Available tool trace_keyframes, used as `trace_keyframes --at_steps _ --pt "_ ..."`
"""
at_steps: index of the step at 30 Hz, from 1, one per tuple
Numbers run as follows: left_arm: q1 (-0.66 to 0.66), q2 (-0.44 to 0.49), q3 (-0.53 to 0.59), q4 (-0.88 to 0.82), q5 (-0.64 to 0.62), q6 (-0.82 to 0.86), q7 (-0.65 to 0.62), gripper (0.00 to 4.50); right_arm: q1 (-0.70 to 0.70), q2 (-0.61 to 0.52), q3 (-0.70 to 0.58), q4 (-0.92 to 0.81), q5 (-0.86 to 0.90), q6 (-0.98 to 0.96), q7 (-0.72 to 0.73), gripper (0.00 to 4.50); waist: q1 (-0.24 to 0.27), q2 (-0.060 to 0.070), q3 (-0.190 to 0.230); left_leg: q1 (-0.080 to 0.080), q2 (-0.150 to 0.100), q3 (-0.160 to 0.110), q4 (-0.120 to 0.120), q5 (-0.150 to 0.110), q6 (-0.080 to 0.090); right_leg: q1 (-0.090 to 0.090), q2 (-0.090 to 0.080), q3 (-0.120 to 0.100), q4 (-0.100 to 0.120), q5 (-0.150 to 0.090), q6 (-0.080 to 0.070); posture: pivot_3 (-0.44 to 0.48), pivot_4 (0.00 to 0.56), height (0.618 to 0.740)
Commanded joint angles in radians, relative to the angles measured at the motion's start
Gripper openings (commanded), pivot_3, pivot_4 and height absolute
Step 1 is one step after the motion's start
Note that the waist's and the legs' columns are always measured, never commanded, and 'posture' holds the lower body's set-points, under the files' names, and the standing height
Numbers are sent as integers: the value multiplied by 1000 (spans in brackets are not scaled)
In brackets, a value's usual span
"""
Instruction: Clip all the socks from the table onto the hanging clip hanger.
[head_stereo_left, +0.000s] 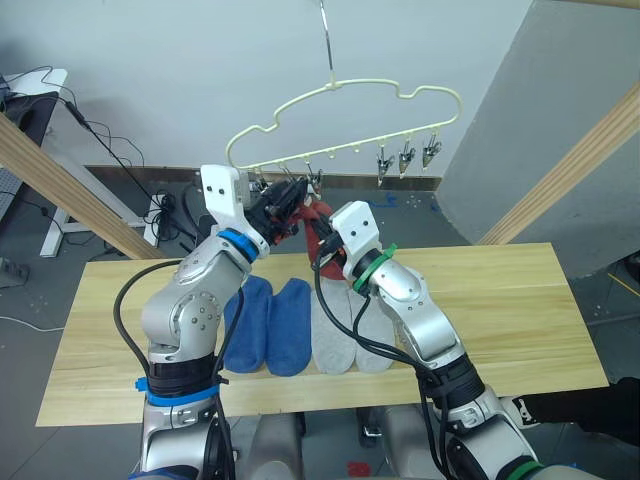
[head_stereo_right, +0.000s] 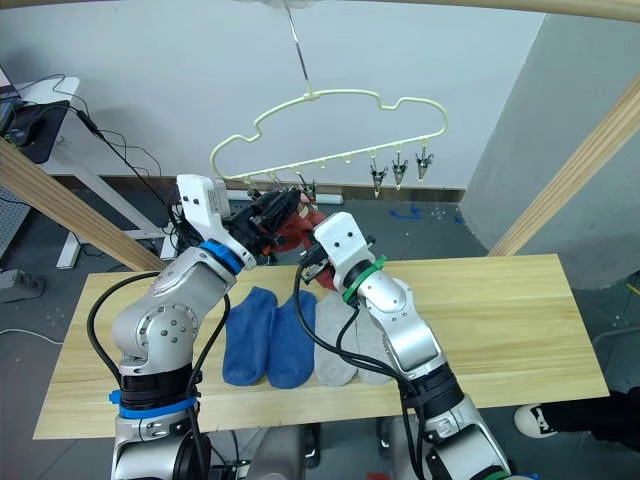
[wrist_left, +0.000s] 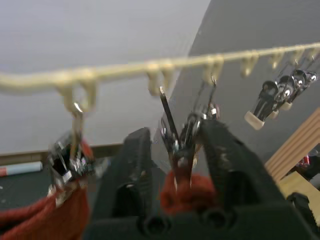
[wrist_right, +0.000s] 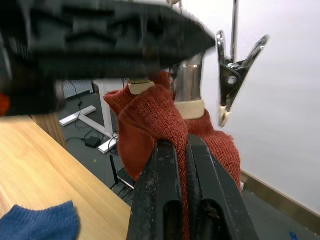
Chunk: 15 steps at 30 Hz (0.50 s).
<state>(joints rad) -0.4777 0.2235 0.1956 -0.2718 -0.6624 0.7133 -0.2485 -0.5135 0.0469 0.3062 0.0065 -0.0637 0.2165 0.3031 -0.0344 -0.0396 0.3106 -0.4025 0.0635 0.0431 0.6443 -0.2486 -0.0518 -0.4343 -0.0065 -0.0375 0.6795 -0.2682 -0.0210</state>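
Note:
The pale yellow clip hanger (head_stereo_left: 340, 95) hangs on its hook above the table's (head_stereo_left: 500, 300) far edge. My left gripper (wrist_left: 177, 160) is raised to the hanger's row of clips and is partly open around one grey metal clip (wrist_left: 181, 142). A rust red sock (wrist_right: 150, 120) is bunched just under that clip, and my right gripper (wrist_right: 187, 147) is shut on it. Another rust red sock (wrist_left: 50, 215) hangs from the neighbouring clip (wrist_left: 67, 162). Two blue socks (head_stereo_left: 265, 325) and two light grey socks (head_stereo_left: 345, 335) lie side by side on the table.
Several bare clips (head_stereo_left: 405, 158) hang at the hanger's right end. Thick wooden beams slope up at the left (head_stereo_left: 60, 180) and right (head_stereo_left: 570, 170). A desk with cables (head_stereo_left: 40, 100) stands behind at the left.

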Motion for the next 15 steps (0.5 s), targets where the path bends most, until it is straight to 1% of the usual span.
trace_keyframes --at_steps 1,5,10,13,15 --pt "11 11 11 -61 -33 13 -2 3000 -14 18 4 -17 5 -31 -4 0 0 0 0 0 0 0 0 0 0 0 0 0 0 0 0 -87 295 740" --pt "41 34 14 -96 -46 31 -12 3000 -13 21 9 -13 9 -29 3 0 -1 0 0 0 0 0 0 0 0 0 0 0 0 0 0 -83 295 740" --pt "72 73 11 -124 -34 21 -24 3000 -10 24 12 -11 18 -24 14 0 0 0 0 0 0 0 0 0 0 0 0 0 0 0 0 -75 295 740" --pt "84 89 -1 -134 -16 3 -34 3029 -2 19 13 -17 20 -17 20 817 1 0 0 0 0 0 0 0 0 0 0 0 0 0 0 -73 296 740" --pt "92 94 -9 -138 -2 -13 -38 3029 1 12 16 -21 14 -7 26 1478 1 0 0 0 0 0 0 0 0 0 0 0 0 0 0 -75 296 740"
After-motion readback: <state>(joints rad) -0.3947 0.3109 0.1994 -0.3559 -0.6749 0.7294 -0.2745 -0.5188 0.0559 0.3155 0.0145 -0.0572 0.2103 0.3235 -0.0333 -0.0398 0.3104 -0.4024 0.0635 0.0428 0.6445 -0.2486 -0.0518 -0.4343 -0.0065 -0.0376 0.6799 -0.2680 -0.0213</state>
